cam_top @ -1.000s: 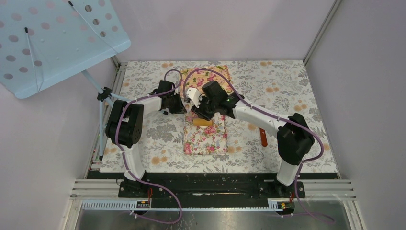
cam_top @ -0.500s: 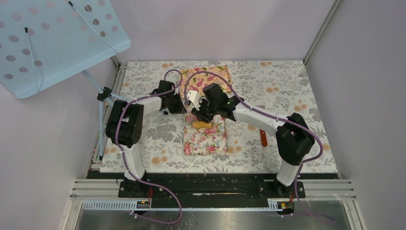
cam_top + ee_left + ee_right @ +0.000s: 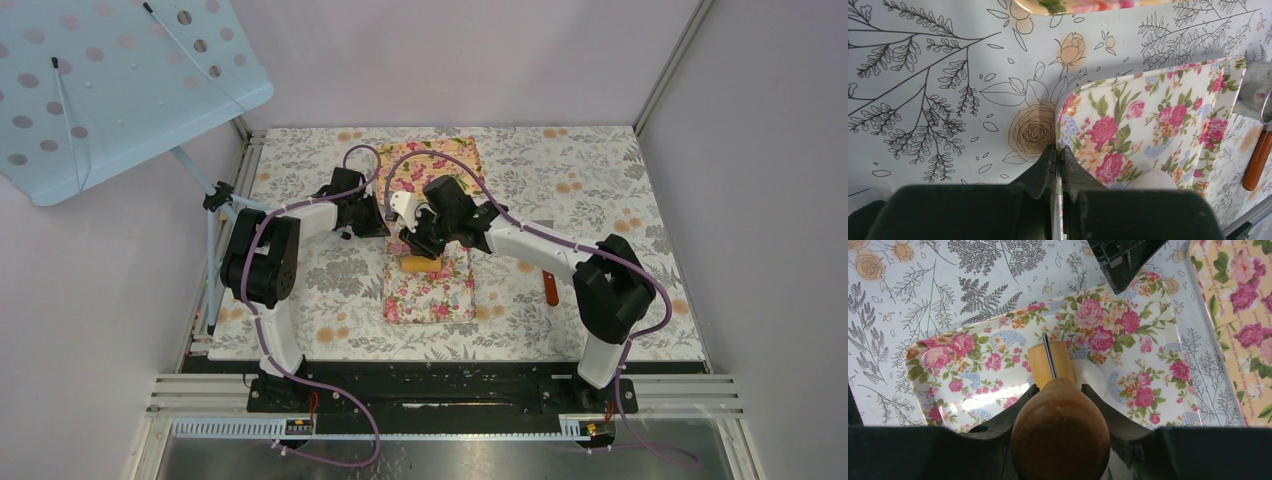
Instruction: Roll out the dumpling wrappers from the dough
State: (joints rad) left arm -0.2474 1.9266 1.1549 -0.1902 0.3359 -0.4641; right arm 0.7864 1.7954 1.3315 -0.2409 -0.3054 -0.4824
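Observation:
A white rose-patterned tray lies mid-table. My left gripper is shut on its far-left rim; the left wrist view shows the jaws pinching the rim's thin edge. My right gripper is shut on the rounded handle of a wooden roller, whose pale barrel lies across the tray's middle. The dough is a small flattened white round on the tray, touching the barrel's far side; it also shows as the white lump. Separate dumpling wrappers are out of view.
A second, yellow floral tray lies just beyond the first one. An orange-handled tool rests on the tablecloth right of the tray, under the right arm. A pale blue perforated panel on a stand overhangs the far left corner.
The right gripper and roller have shifted a little toward the table's near edge along the tray. The left gripper has kept its hold on the rim.

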